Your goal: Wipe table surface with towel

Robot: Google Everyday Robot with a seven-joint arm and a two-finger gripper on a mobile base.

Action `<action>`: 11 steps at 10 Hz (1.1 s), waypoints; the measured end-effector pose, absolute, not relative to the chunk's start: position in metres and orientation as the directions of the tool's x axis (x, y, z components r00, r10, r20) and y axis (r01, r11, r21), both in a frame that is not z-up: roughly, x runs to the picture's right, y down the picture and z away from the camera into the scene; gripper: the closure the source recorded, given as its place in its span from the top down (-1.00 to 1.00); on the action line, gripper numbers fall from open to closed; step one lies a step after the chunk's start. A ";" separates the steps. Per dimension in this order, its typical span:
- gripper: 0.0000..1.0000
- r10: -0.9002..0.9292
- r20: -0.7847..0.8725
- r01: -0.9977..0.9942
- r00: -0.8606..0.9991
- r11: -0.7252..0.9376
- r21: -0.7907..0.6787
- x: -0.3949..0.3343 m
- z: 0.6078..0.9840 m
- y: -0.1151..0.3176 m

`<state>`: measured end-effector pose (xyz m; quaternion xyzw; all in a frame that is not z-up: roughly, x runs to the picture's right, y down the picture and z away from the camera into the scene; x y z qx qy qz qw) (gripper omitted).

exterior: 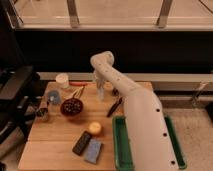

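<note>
A light-brown wooden bench of wide planks fills the lower left of the frame. A white robot arm rises from the lower right and bends over the bench's upper middle. Its claw points down above the upper centre of the bench, fingers pressed together; whether it grips anything cannot be told. A green tray sits at the bench's right edge, partly hidden by the arm. A dark bowl stands left of centre. The towel, pale blue-grey and folded, lies just beside the bowl, up and to the left. A flat blue-grey pad and a black slab lie side by side at lower centre. A white cup stands at upper left. A small yellow ball rests just above the pad.
</note>
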<state>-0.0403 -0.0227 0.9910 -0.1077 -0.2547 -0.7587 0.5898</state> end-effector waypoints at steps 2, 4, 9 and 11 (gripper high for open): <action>-1.00 -0.824 0.458 0.922 -0.334 -0.185 0.340 -0.072 0.995 -0.010; -1.00 -0.811 0.468 0.906 -0.350 -0.167 0.388 -0.081 0.988 0.011; -1.00 -0.790 0.554 0.927 -0.263 -0.048 0.371 -0.057 0.952 0.073; -1.00 -0.793 0.568 0.952 -0.220 -0.047 0.303 -0.025 0.947 0.069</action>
